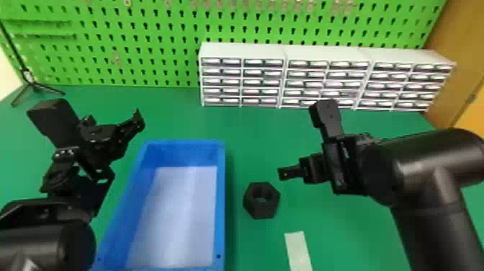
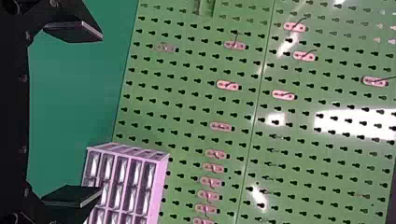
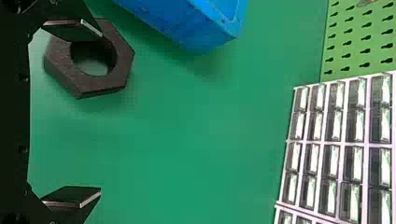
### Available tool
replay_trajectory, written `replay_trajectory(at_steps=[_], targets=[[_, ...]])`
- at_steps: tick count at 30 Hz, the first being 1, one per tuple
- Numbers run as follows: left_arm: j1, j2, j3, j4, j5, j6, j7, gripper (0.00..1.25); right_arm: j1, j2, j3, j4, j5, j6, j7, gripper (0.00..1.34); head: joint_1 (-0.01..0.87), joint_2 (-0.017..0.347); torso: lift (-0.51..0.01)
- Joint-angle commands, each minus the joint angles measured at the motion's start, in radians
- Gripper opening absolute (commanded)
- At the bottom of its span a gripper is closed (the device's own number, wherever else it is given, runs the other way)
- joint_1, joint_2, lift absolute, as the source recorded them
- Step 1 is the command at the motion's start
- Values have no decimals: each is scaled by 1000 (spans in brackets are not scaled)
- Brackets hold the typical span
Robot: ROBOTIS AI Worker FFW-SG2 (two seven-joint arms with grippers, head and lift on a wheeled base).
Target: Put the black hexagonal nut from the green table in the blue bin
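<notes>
"Where is the nut?"

"The big black six-sided nut [image 1: 261, 212] is on the green table [image 1: 252, 126]. It lies flat, with its round hole up. It is just to the right of the blue box-shaped plastic bin [image 1: 221, 201]."

"Does anything stand in the way?"

"The bin's tall blue side stands between the nut and the pale bottom inside."

"What is the right gripper [image 1: 304, 171] doing?"

"It is near the nut, on the nut's right and a bit farther back. Its two flat black fingers are wide apart and hold nothing. In the right wrist view, one finger covers a bit of the nut."

"And the left gripper [image 1: 113, 124]?"

"It is by the bin's far left corner. Its fingers are wide apart too, and they hold nothing."

"What else is around?"

"A pale flat strip [image 1: 298, 250] lies on the table, closer to the robot than the nut. White cabinets with lots of little drawers [image 1: 245, 50] stand at the back. Behind them is a bright green board full of holes [image 1: 144, 27]. A thin black stand [image 1: 32, 81] with spread legs is at the back left."
</notes>
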Motion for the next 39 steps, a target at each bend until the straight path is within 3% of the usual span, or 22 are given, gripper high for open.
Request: replay_trajectory(at_steps=[1, 15, 39], targets=[[-1, 1, 0, 1, 0, 0, -1, 1123, -18, 3, 12, 68, -6, -75, 0, 1207, 692, 8, -97], [-1, 0, -2, 2, -1, 0, 0, 1123, -76, 17, 67, 236, -23, -172, 0, 1207, 692, 8, -97], [0, 1, 0, 4, -1, 1, -1, 1123, -96, 21, 123, 415, -82, -276, 3, 1207, 692, 8, -97]])
